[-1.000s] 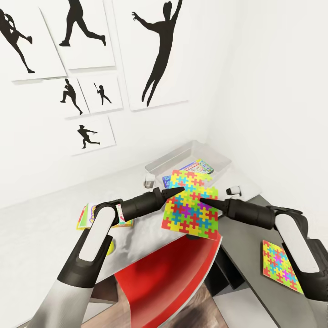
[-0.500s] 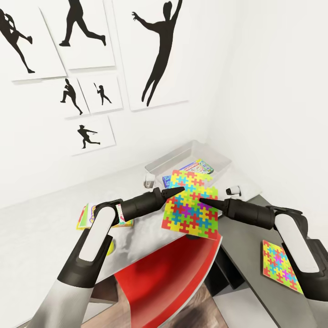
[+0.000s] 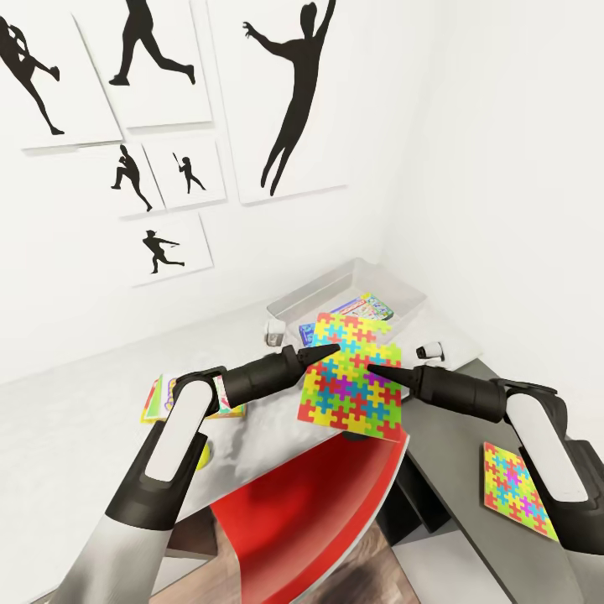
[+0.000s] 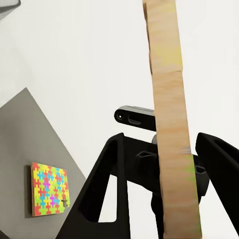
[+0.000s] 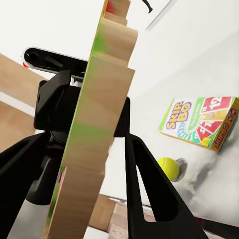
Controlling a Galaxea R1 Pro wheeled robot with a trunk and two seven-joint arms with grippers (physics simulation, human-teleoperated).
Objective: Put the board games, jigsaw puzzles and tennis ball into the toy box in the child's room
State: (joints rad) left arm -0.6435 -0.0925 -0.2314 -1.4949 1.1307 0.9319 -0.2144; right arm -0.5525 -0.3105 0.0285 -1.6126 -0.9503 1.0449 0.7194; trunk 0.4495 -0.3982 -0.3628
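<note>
multicoloured jigsaw puzzle (image 3: pixel 353 377) held upright, pinched between left tool (image 3: pixel 329 349) and right tool (image 3: pixel 376 369).

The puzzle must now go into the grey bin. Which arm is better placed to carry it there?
Neither alone: the left gripper and right gripper pinch the jigsaw puzzle from opposite sides. The toy box lies just beyond it, so both arms should probably carry it together.

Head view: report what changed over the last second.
Nothing visibly changed. The jigsaw puzzle stays pinched on edge between the left gripper and right gripper, short of the toy box; the second puzzle and Skip-Bo box lie where they were.
</note>
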